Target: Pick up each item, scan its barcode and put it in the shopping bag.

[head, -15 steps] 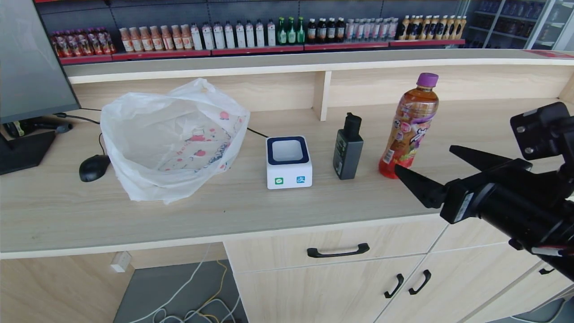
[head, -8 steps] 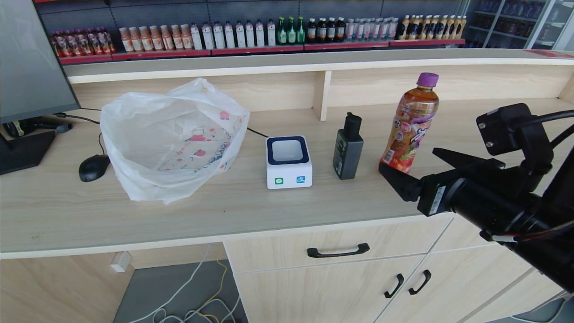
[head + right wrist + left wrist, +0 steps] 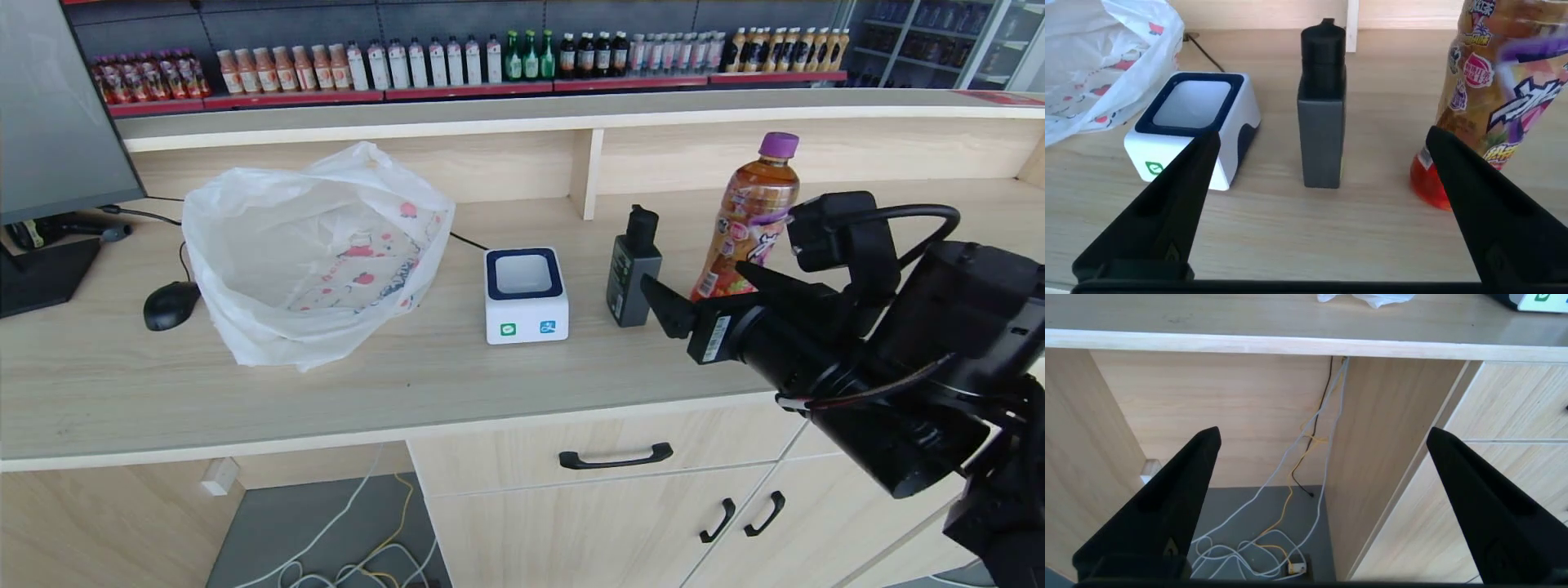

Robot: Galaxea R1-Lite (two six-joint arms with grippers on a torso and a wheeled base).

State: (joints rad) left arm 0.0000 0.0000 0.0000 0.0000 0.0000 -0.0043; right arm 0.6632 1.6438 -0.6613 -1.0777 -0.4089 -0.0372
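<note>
On the tabletop [image 3: 408, 376], left of centre in the head view, the white shopping bag [image 3: 314, 253] stands open with its mouth upward, its inside showing crumpled plastic with red print. At centre sits the white scanner box [image 3: 525, 294], window facing up. Just right of it stands the dark pump bottle [image 3: 633, 269], and further right the capped drink bottle [image 3: 747, 216], filled with amber liquid. The right hand [image 3: 700, 282] hangs at centre right, released and spread wide, holding nothing, its black fingers [image 3: 1176, 212] framing the dark bottle, with the drink bottle just beside one finger. The left hand [image 3: 1323, 498] is also released, low before the cupboard opening with cables [image 3: 1290, 531].
</note>
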